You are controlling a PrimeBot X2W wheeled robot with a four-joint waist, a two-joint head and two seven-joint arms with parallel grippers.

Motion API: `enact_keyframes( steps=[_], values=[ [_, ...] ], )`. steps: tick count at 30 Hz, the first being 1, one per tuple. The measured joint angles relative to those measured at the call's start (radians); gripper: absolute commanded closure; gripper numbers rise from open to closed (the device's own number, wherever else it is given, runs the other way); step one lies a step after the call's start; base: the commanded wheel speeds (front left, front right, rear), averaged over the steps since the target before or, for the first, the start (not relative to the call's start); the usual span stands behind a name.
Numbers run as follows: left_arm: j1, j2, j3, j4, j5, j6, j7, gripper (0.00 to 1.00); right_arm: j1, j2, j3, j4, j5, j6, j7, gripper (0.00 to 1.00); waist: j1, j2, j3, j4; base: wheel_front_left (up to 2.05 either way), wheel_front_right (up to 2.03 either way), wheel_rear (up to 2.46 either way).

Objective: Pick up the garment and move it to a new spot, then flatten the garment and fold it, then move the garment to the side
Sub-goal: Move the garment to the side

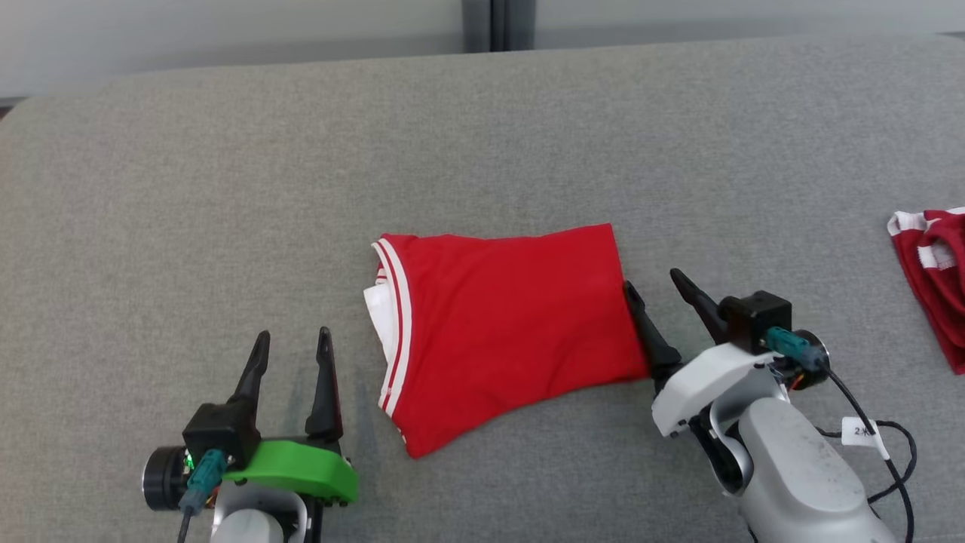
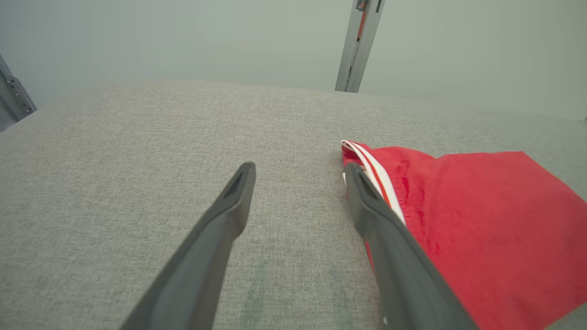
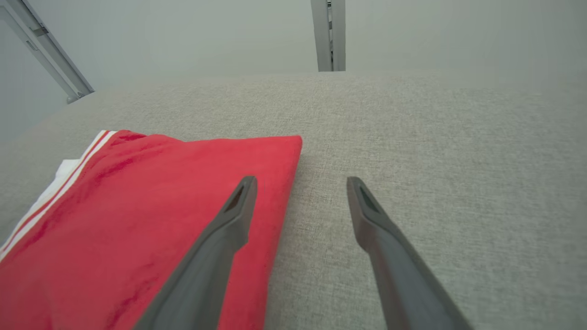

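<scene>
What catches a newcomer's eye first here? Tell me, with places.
A folded red garment with white trim lies at the middle of the gray surface. The left gripper stands open beside its striped edge, the right gripper open at its opposite edge. Another red cloth sits at the head view's right edge.

Not much to read here, honestly. The one bit of writing is a little white tag [image 1: 861, 433] in the lower right of the head view. It hangs on the black cable [image 1: 840, 383] that runs back from the right claw [image 1: 650, 279]. The dark print starts with a "2", then there's one more character that's too small and blurry to make out.
</scene>
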Motion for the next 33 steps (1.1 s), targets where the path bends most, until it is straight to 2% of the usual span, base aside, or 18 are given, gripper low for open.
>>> enact_keyframes(
  steps=[6,7,8,9,15,21,28,33],
  values=[
    [-0.042,0.000,-0.028,-0.004,-0.011,-0.004,0.000,0.00,-0.070,0.001,0.096,0.132,0.045,0.000,-0.001,0.00,0.0000,0.0000,0.064,0.038,0.00,0.00,0.00],
    [-0.044,0.000,-0.030,-0.005,-0.011,-0.002,0.000,0.00,-0.074,0.001,0.111,0.154,0.057,0.000,-0.005,0.32,0.0000,0.0000,0.073,0.045,0.00,0.00,0.00],
    [-0.046,0.000,-0.031,-0.005,-0.011,0.000,0.000,0.00,-0.082,0.000,0.118,0.164,0.070,0.000,-0.007,0.71,0.0000,0.0000,0.080,0.050,0.00,0.00,0.00],
    [-0.047,0.000,-0.031,-0.006,-0.011,0.000,0.000,0.00,-0.094,-0.001,0.123,0.168,0.080,0.000,-0.009,1.00,0.0000,0.0000,0.088,0.055,0.00,0.00,0.00],
    [-0.049,0.000,-0.016,-0.008,-0.004,-0.008,0.000,0.00,-0.100,0.009,0.100,0.159,0.100,0.004,-0.010,1.00,0.0000,0.0000,0.109,0.038,0.00,0.00,0.00],
    [-0.048,0.000,-0.006,-0.004,0.023,-0.027,0.000,0.00,-0.078,0.012,0.099,0.135,0.114,0.005,-0.010,1.00,0.0000,0.0000,0.116,-0.039,0.00,0.00,0.00],
    [-0.051,0.000,-0.021,0.003,0.056,-0.057,0.000,0.00,-0.042,0.005,0.105,0.121,0.137,0.005,-0.010,1.00,0.0000,0.0000,0.112,-0.198,0.00,0.00,0.00],
    [-0.065,0.000,-0.051,0.016,0.071,-0.076,0.000,0.00,-0.015,0.004,0.091,0.123,0.128,0.002,-0.003,1.00,0.0000,0.0000,0.095,-0.339,0.00,0.00,0.00]
  ],
)
